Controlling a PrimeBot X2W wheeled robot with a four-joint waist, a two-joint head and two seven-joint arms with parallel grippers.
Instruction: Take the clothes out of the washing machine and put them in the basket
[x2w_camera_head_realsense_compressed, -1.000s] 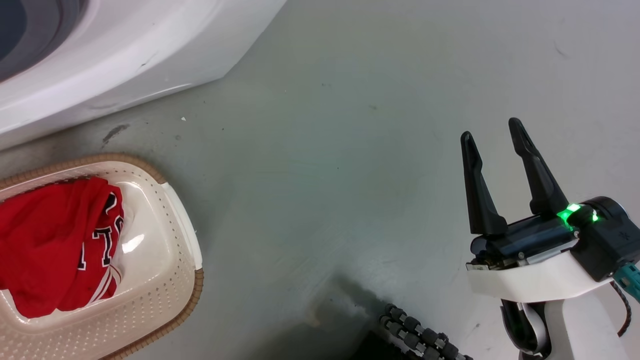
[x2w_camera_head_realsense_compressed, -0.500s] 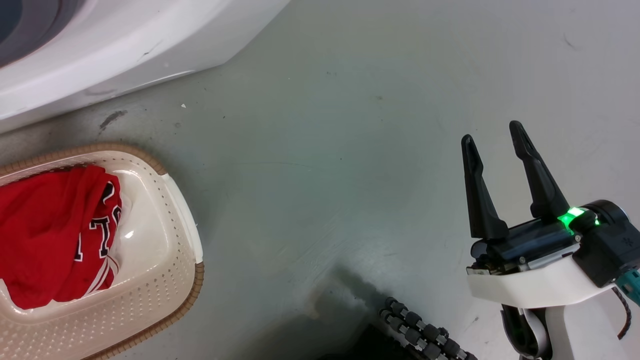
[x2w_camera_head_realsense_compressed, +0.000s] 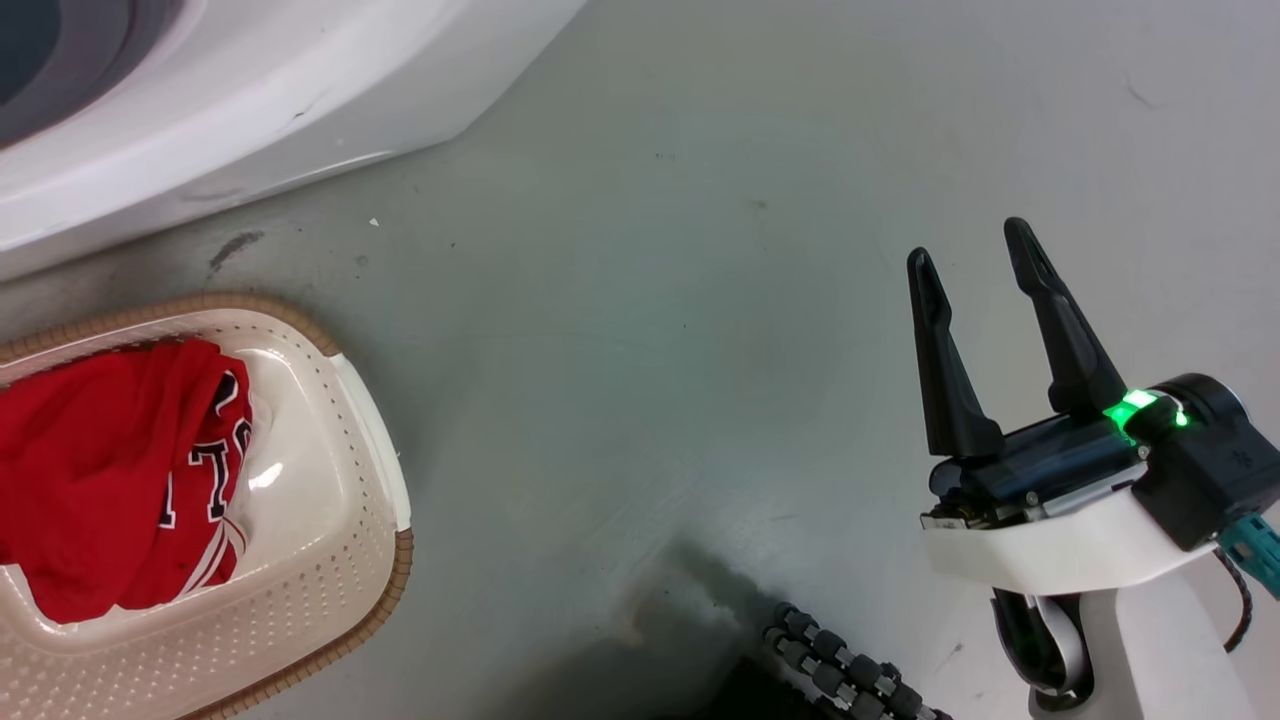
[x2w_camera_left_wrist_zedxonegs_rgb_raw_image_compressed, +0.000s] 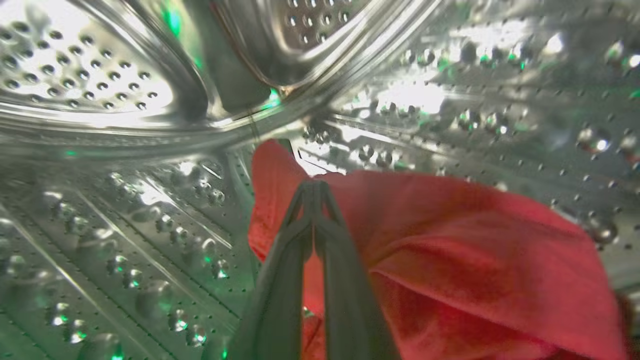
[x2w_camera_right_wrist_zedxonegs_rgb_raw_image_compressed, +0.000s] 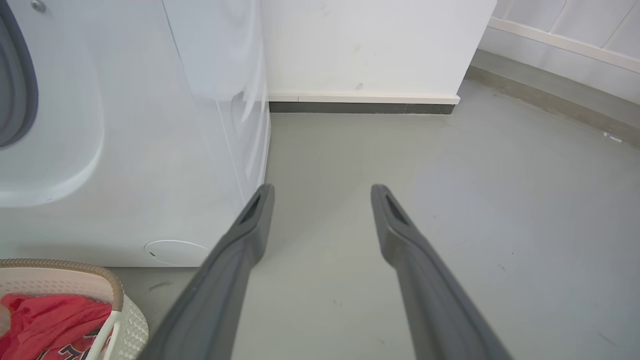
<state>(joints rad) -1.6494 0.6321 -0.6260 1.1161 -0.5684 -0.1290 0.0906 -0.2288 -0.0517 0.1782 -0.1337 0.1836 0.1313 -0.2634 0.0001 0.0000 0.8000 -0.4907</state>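
Jersey txt partial, unreadable

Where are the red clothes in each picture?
Head view: red clothes, lower left, in the basket.
Left wrist view: more red clothes, right of centre, inside the steel drum.
Right wrist view: red clothes, bottom-left corner, in the basket.
Shared landmark: the washing machine, white body outside, shiny drum inside.

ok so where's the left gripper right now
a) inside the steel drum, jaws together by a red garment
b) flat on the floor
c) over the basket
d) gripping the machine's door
a: the left wrist view shows the left gripper, jaws together, inside the perforated steel drum in front of a red garment; whether it pinches the fabric is unclear.
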